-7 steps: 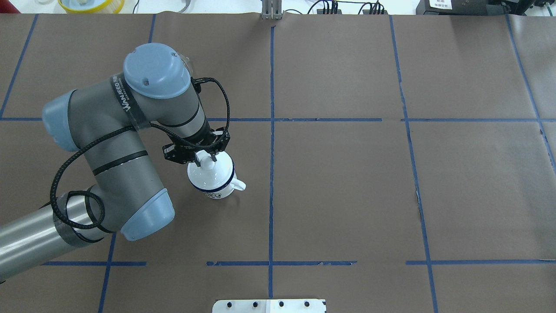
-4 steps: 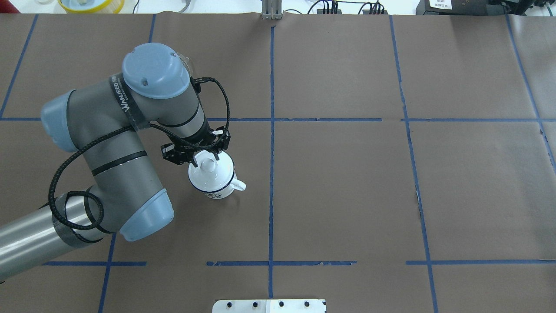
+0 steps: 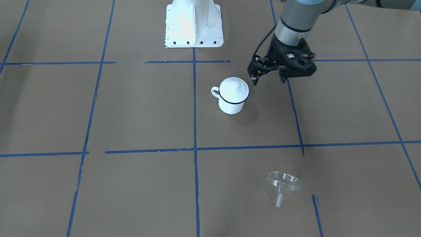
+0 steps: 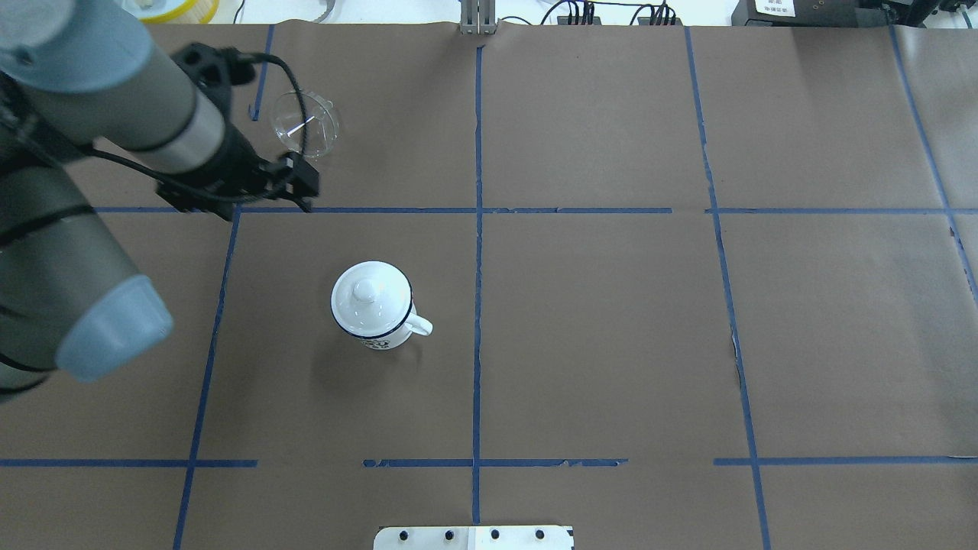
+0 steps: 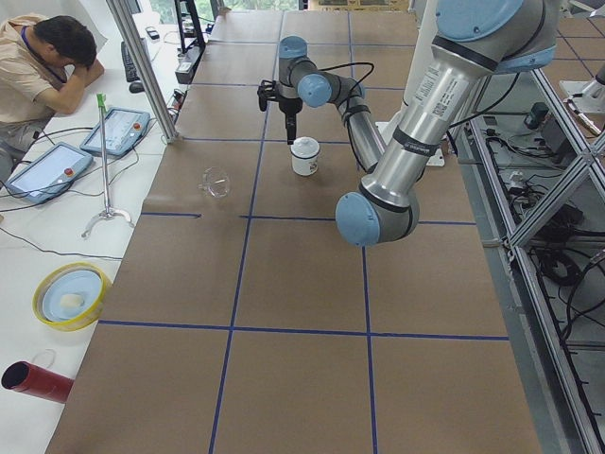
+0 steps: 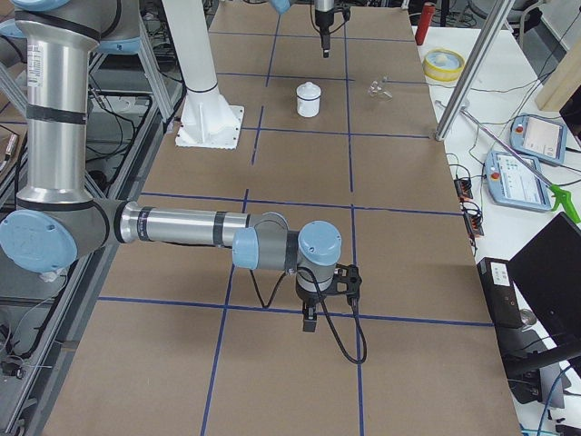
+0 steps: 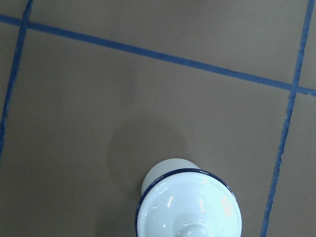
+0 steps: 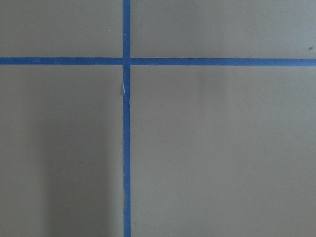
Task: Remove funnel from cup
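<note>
Currently the funnel [image 3: 283, 184] rests tilted on the table [image 3: 131, 115], outside the cup [image 3: 232, 104] and well apart from it. The cup stands upright with a white knobbed lid [image 3: 234, 88] seated on its rim. The left tool [image 3: 268, 81] hangs above the table just beside the cup, fingers spread and grasping nothing. The right tool [image 6: 310, 325] points down over a tape crossing far from both items; it is fully open.
</note>
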`<move>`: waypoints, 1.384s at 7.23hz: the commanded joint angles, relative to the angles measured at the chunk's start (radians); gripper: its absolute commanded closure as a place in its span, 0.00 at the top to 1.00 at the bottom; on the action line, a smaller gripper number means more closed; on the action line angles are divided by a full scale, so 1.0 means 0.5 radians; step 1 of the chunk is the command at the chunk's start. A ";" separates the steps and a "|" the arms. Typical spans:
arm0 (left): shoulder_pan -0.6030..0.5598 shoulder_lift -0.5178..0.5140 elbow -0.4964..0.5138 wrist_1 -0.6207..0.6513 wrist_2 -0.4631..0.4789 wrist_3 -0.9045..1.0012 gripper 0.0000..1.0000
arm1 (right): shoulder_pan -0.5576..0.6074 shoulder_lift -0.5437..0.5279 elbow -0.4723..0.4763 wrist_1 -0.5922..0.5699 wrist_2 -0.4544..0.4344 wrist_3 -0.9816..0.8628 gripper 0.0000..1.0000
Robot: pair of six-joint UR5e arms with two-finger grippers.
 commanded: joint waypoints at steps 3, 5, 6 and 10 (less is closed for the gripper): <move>-1.153 0.648 0.180 -0.011 -0.580 1.720 1.00 | 0.000 0.000 0.000 0.000 0.000 0.000 1.00; -1.401 0.839 0.576 -0.002 -0.696 2.421 1.00 | 0.000 0.000 0.000 0.000 0.000 0.000 1.00; -1.502 0.855 0.736 0.001 -0.677 2.426 1.00 | 0.000 0.000 0.000 0.000 0.000 0.000 1.00; -1.512 1.088 0.774 -0.143 -0.665 2.420 1.00 | 0.000 0.000 0.000 0.000 0.000 0.000 1.00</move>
